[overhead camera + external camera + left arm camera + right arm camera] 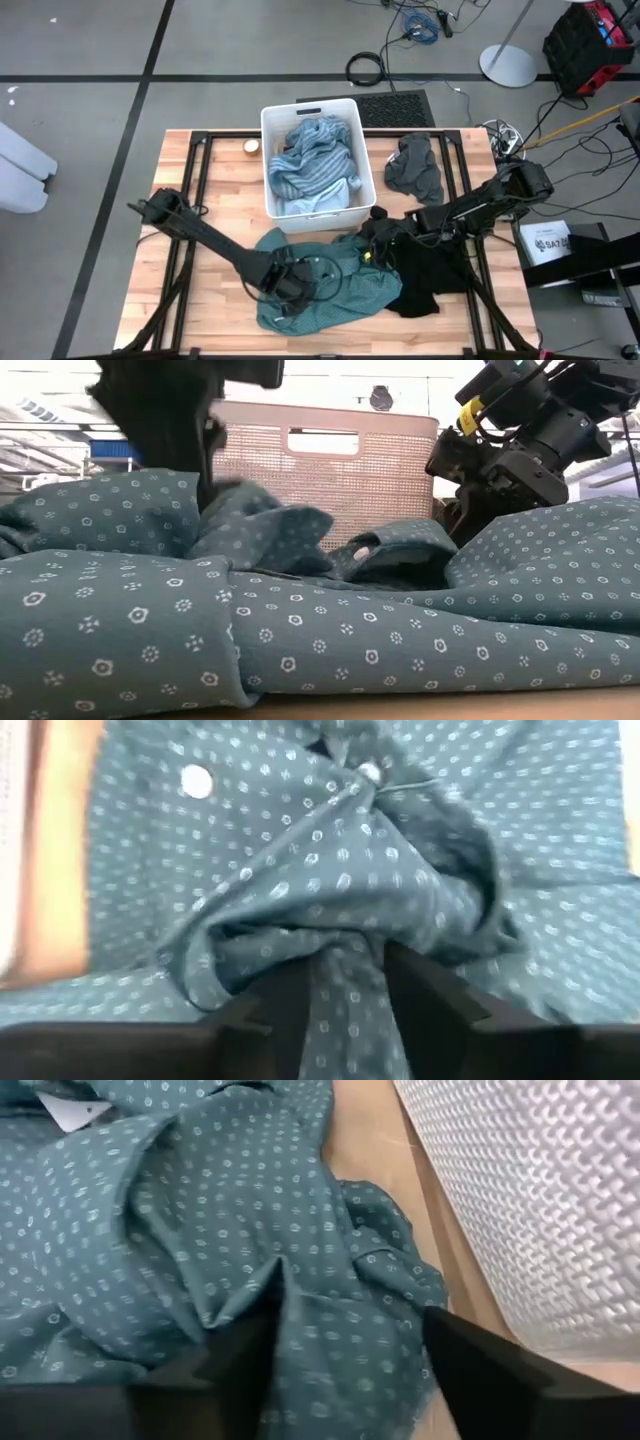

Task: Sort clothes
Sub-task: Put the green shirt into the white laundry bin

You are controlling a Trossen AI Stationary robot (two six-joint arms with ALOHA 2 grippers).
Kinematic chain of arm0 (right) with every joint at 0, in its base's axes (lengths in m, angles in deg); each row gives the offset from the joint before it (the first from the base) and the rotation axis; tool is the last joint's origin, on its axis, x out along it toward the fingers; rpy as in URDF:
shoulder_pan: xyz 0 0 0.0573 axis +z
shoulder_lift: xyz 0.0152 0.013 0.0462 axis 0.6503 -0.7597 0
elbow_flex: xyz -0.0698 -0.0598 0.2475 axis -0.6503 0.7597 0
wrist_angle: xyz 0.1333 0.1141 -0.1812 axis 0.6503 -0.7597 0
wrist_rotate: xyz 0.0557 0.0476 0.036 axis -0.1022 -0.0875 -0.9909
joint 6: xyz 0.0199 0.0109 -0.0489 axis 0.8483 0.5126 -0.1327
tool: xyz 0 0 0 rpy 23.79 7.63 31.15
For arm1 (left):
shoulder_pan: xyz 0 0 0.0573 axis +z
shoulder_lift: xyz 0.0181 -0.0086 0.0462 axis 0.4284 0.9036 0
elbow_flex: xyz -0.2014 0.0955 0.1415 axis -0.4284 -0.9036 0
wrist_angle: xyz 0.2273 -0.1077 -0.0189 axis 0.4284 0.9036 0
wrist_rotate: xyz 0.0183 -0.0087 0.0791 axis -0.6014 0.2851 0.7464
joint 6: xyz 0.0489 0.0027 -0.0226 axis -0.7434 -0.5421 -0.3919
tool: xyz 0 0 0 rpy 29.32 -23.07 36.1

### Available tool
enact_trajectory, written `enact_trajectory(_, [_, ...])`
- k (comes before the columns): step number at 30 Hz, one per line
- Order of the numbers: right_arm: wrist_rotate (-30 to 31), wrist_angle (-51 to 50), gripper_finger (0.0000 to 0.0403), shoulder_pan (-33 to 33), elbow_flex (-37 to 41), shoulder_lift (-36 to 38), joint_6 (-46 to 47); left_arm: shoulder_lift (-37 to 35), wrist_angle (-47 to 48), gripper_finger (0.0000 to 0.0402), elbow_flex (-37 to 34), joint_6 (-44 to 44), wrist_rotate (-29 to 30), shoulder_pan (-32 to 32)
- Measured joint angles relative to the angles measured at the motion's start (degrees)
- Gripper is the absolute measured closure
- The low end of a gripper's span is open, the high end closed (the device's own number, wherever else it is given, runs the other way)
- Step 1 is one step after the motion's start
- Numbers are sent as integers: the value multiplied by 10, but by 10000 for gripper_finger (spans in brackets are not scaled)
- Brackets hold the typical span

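1. Striped and light blue garments (pixel 312 158) already fill the white bin (pixel 268 150); a grey piece (pixel 416 168) lies beside it.
2. Teal dotted shirt (pixel 335 283) and black garment (pixel 430 275) remain on the table (pixel 200 300).
3. Left gripper (pixel 345 990) has a shirt fold between narrowly parted fingers; right gripper (pixel 345 1350), spread wide, straddles the shirt's edge.

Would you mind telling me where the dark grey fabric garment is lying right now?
In the high view, the dark grey fabric garment lies on the wooden table's far right side, just right of the white rectangular plastic bin.
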Motion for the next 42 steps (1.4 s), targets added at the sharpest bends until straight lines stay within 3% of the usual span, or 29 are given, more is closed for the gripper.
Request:
enact_trajectory(4, [0,0,109,0,0,-13,-12,-25,109,240,56,-7,-10,9])
enact_trajectory(9, [3,8,91,0,0,-43,-4,-80,176,238,102,20,3,6])
enact_trajectory(14, [-2,42,99,11,-7,-85,0,-145,139,238,121,16,100,-27])
enact_trajectory(19, [4,58,161,29,-20,-111,-4,-195,99,238,121,17,211,-70])
enact_trajectory(23, [10,57,257,34,-34,-113,-17,-206,89,238,121,17,263,-96])
enact_trajectory(28, [9,-2,381,33,-61,-95,-39,-205,84,238,121,20,283,-115])
enact_trajectory(37, [0,-323,389,42,-141,8,-3,-205,81,238,121,20,300,-136])
enact_trajectory(42, [15,-403,396,73,-193,66,17,-205,83,238,121,16,303,-137])
